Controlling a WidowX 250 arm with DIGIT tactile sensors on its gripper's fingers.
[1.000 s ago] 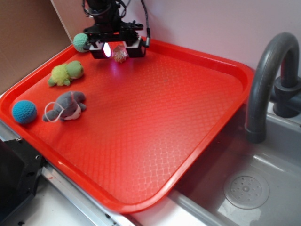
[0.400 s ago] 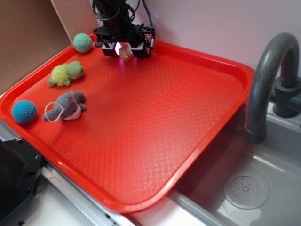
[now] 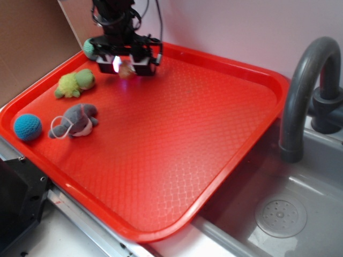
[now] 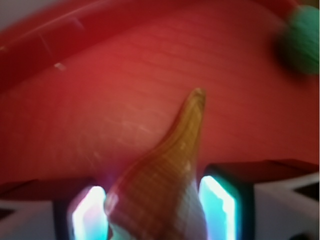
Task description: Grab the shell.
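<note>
My gripper (image 3: 126, 66) hangs over the far left part of the red tray (image 3: 177, 128), shut on the shell (image 3: 127, 69). The shell is tan and brown, ridged and pointed. In the wrist view it (image 4: 165, 180) fills the space between my two lit fingers (image 4: 220, 205), its tip pointing away over the tray floor (image 4: 100, 100). It looks held a little above the tray.
A teal-green yarn ball (image 3: 89, 47) sits just behind my gripper at the tray's back left corner and shows in the wrist view (image 4: 302, 32). A yellow-green plush turtle (image 3: 75, 83), a grey plush animal (image 3: 75, 121) and a blue ball (image 3: 28, 127) lie along the left side. A sink with a grey faucet (image 3: 305, 80) is at the right.
My gripper has swung left with the shell in it, from beside the back rim toward the teal-green ball, which it now partly hides. The other toys have not moved.
</note>
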